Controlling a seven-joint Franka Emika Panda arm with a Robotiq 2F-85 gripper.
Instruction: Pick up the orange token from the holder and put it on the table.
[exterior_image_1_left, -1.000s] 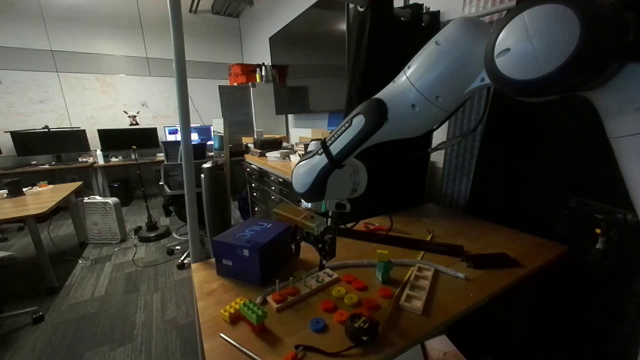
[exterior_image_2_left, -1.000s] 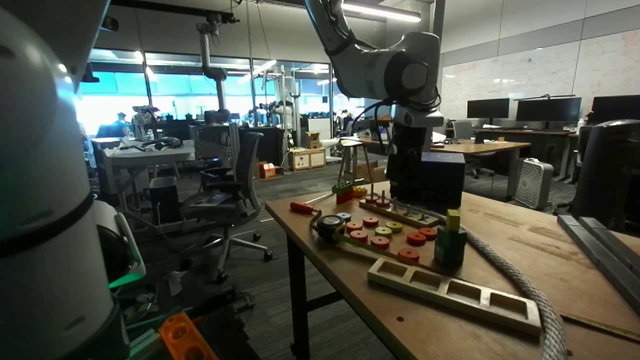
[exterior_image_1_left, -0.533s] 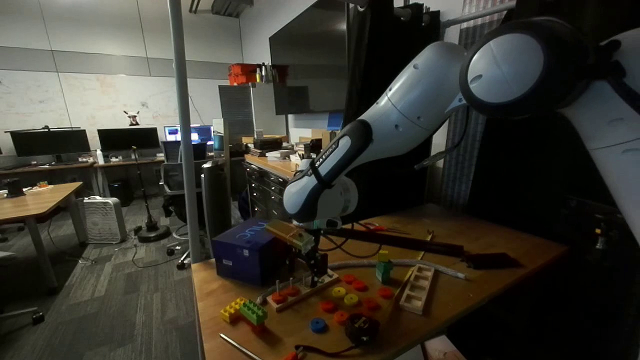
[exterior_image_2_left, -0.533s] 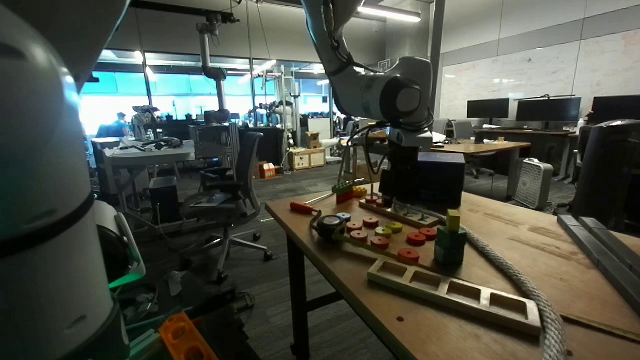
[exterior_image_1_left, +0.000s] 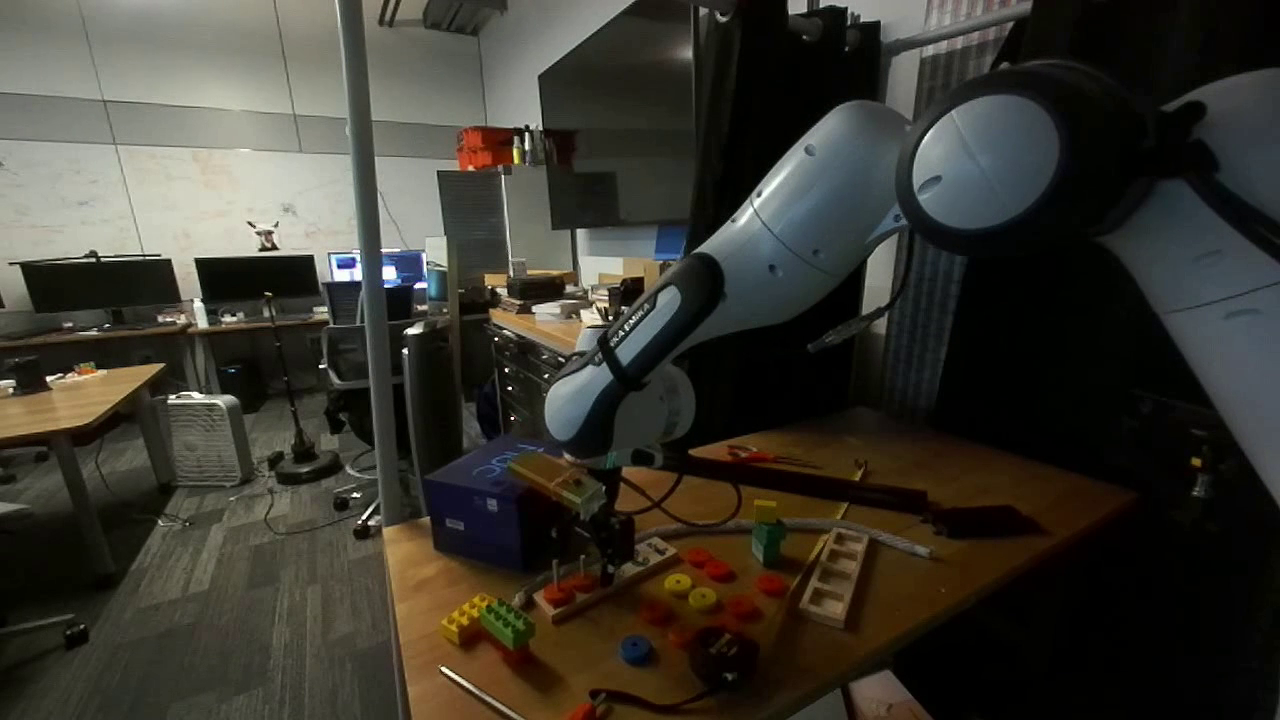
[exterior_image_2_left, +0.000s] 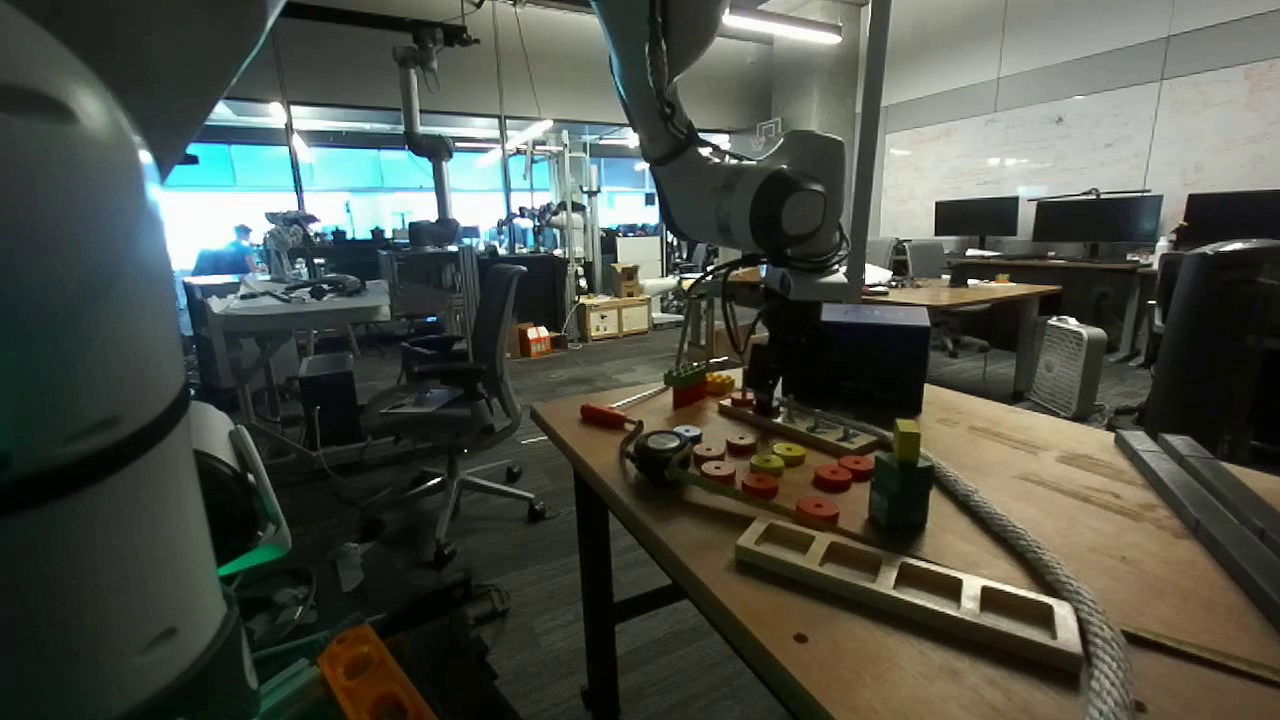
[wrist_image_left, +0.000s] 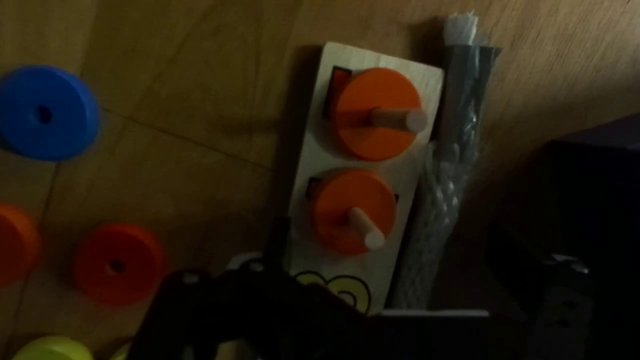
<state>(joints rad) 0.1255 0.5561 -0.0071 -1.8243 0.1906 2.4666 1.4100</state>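
Observation:
A light wooden holder (wrist_image_left: 311, 145) with upright pegs lies on the table (exterior_image_1_left: 840, 450). In the wrist view, one orange token (wrist_image_left: 345, 215) sits on a peg close to the gripper, and another orange token (wrist_image_left: 370, 90) sits on the end peg. The tokens show beside the gripper in an exterior view (exterior_image_1_left: 557, 596); in an exterior view the end token (exterior_image_2_left: 742, 399) shows and the nearer is hidden. My gripper (wrist_image_left: 387, 242) is open and empty, low over the holder, its dark fingers spread to either side of the nearer token's peg. It shows in both exterior views (exterior_image_1_left: 587, 565) (exterior_image_2_left: 768, 395).
A thick rope (wrist_image_left: 425, 250) runs along the holder, with a dark blue box (exterior_image_1_left: 490, 500) beside it. Loose tokens, including a blue one (exterior_image_1_left: 636, 650), a tape measure (exterior_image_1_left: 724, 655), toy bricks (exterior_image_1_left: 507, 622) and a wooden tray (exterior_image_1_left: 835, 580) lie around.
The arm has lowered and moved along the holder, from above its far pegs to the two orange tokens. The tokens and other objects have not moved.

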